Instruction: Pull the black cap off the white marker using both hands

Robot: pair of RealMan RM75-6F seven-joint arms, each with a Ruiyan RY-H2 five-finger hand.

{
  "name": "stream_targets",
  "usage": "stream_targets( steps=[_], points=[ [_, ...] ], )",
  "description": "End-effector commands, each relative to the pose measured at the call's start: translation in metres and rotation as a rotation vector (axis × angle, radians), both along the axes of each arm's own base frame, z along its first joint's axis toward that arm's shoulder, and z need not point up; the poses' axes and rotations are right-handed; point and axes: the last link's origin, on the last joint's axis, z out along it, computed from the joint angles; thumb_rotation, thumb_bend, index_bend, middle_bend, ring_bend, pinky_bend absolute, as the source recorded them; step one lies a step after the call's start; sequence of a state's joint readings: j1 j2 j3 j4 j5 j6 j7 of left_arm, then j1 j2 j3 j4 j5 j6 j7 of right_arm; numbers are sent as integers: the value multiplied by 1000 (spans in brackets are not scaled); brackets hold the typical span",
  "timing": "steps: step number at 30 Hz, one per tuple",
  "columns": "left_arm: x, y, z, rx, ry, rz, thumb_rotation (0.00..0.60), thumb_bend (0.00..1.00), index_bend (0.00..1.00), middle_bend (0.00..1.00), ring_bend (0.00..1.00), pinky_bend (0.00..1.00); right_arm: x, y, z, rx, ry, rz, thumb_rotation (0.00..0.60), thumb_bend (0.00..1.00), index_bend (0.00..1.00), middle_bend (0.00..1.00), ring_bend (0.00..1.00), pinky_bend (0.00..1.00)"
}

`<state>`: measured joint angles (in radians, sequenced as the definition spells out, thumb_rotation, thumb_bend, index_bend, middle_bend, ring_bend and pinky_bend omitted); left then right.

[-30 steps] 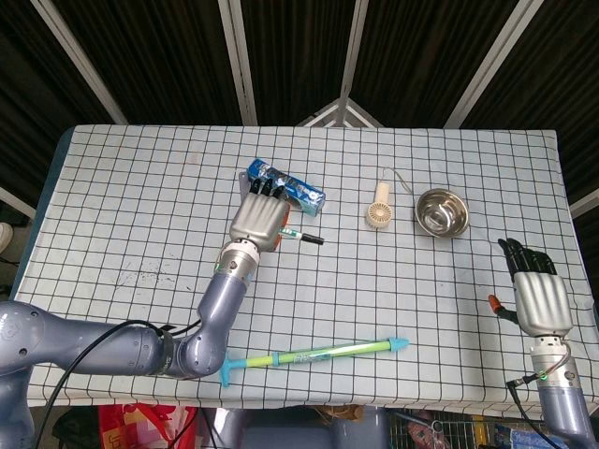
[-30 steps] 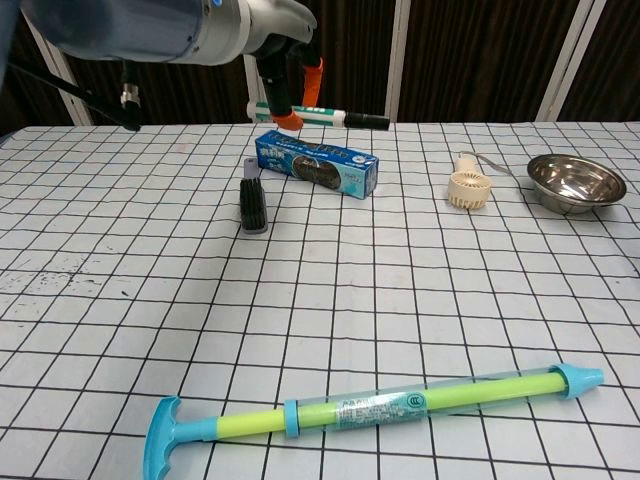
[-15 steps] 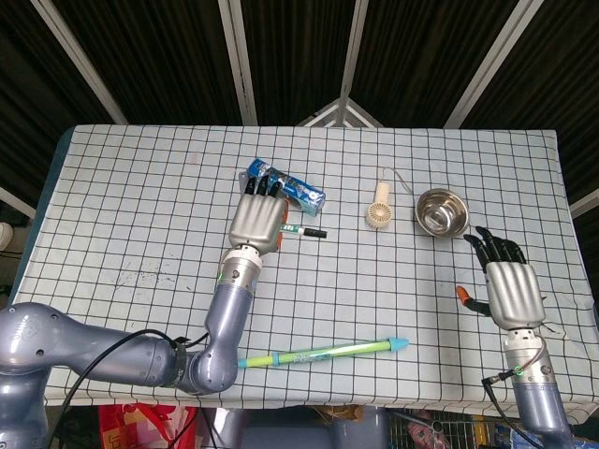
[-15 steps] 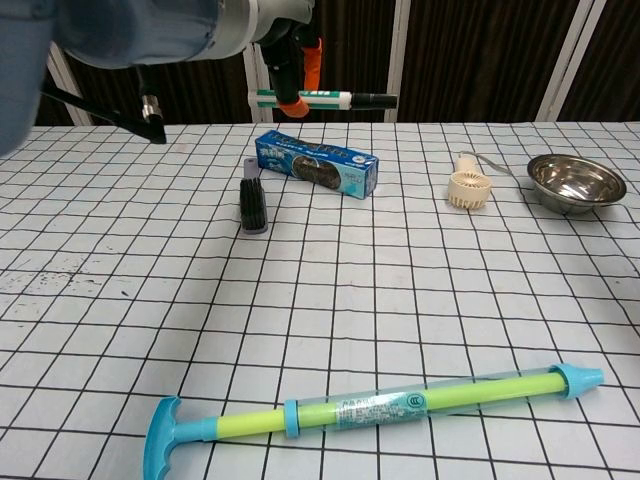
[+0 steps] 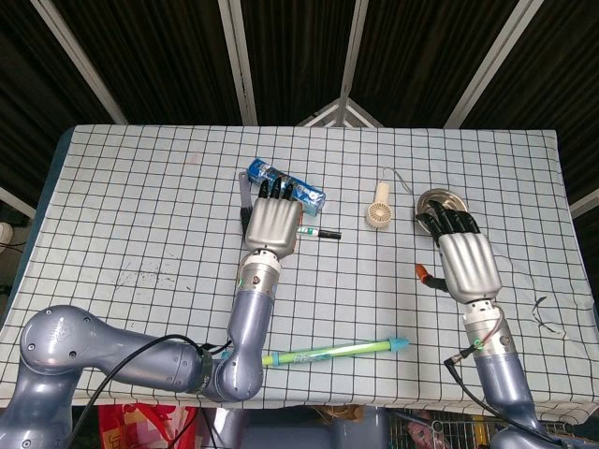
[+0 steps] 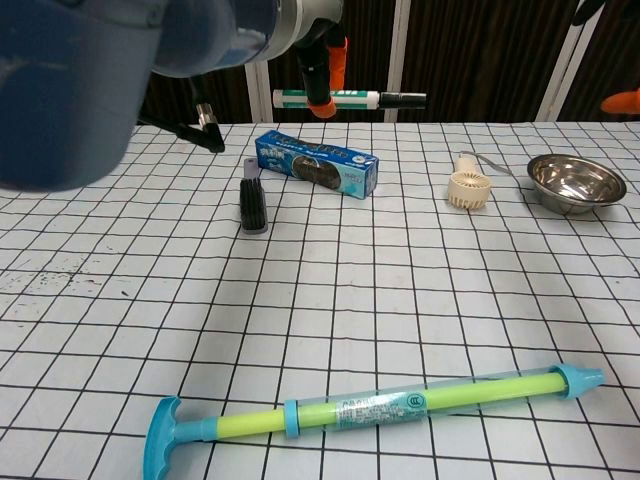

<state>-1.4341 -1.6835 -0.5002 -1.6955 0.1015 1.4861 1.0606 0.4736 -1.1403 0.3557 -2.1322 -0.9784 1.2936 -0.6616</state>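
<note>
Head view showed the table [image 5: 131, 187] under its gridded cloth, and over it my left arm rose from the near left, its bulk blocking most of the upper left of the chest view. My left hand [image 5: 273, 224] was raised above the table and pinched the white marker [image 6: 340, 97], which lay level in the air with its black cap [image 6: 405, 99] pointing right, still on. From above, the back of that hand hid nearly all of the marker; only the cap end poked out to its right. My right hand [image 5: 463, 259] hung at the right, well apart from the marker, holding nothing, its dark fingers [image 5: 447, 221] extended over the near edge of the steel bowl [image 6: 575, 181]. In the chest view only an orange tip and a dark fingertip of it showed at the upper right, so I could not tell the fingers' spread precisely. A long green and blue water squirter [image 6: 375, 411] lay near. Farther off sat a blue box [image 6: 316, 163], a small cream fan [image 6: 468, 184] and a dark brush [image 6: 253, 201].
</note>
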Motion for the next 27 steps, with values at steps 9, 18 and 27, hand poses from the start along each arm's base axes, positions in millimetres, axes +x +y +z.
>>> stream_targets(
  steps=[9,18,27],
  points=[
    [4,1,-3,7,-7,7,600,583,585,120,0,0,46,-19,-21,93,-1,-6,600,273,286,118,158,151],
    [10,3,-13,24,-20,5,600,579,585,121,0,0,70,-27,-30,116,-17,-8,600,273,319,118,158,151],
    [19,0,-22,26,-35,-16,600,573,585,121,0,0,89,-38,-39,123,-44,-9,600,272,365,118,158,150]
  ],
)
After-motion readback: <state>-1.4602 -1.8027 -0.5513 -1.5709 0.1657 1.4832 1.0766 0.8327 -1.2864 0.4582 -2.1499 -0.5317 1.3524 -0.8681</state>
